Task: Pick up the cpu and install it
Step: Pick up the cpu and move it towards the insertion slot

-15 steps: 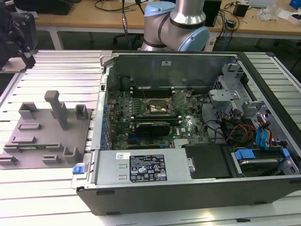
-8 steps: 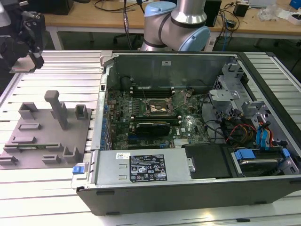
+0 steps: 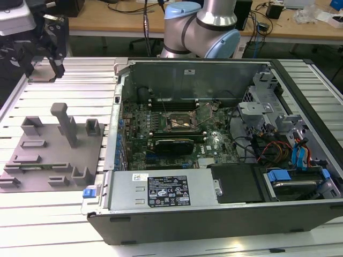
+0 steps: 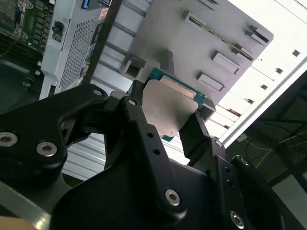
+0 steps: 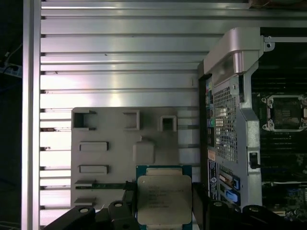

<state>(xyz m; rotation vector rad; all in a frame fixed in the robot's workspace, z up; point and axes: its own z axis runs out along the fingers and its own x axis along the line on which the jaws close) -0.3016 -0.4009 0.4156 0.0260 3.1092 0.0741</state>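
The cpu (image 5: 164,199) sits clamped between the gripper's (image 5: 164,205) fingers, above the fixture plate (image 5: 115,155). The motherboard socket (image 3: 178,122) looks empty, so installation remains.

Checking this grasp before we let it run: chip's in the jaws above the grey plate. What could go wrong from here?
1. The chip is pinched only at two opposite edges by the jaws; it might slip or twist in transit.
2. The case wall stands between the grey plate and the socket; a low path could hit it.
3. A metal flap stands tilted up beside the socket; the jaws could catch on it.
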